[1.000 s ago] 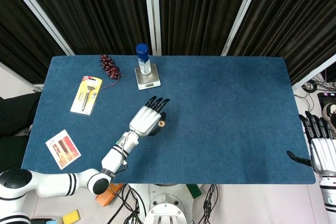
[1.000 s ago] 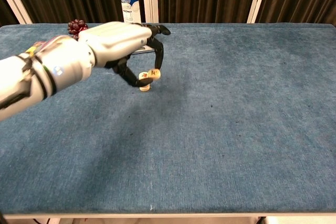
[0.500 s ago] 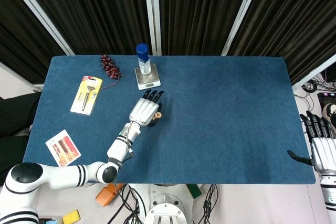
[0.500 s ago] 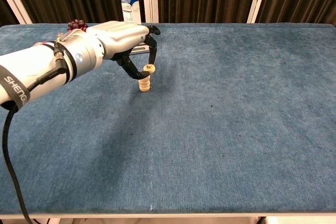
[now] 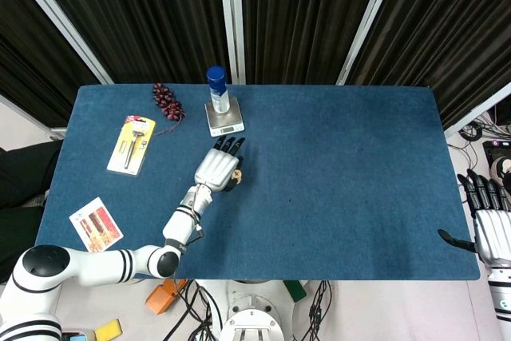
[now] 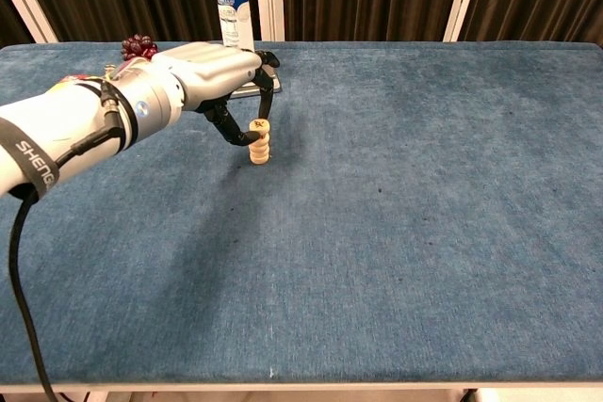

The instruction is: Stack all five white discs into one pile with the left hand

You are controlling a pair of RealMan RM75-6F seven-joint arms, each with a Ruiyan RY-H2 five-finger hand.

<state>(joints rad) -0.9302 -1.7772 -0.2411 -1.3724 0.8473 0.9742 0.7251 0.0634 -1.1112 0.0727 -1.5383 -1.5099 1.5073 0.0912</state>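
Note:
A short pile of white discs (image 6: 259,150) stands on the blue table (image 6: 424,185), left of centre. My left hand (image 6: 203,77) reaches over it from the left and pinches the top disc (image 6: 261,127) between thumb and a fingertip, the disc resting slightly tilted on the pile. In the head view the left hand (image 5: 217,167) covers most of the pile; only the top disc (image 5: 236,173) shows at its right edge. My right hand (image 5: 491,225) hangs off the table's right edge, fingers apart and holding nothing.
Just behind the left hand, a blue-capped bottle (image 5: 216,89) stands on a small scale (image 5: 224,122). Dark grapes (image 5: 168,101), a yellow package (image 5: 132,143) and a printed card (image 5: 96,226) lie on the left part of the table.
The left hand has carried the pinched disc back over the pile and lowered it onto the top. The right hand has stayed put.

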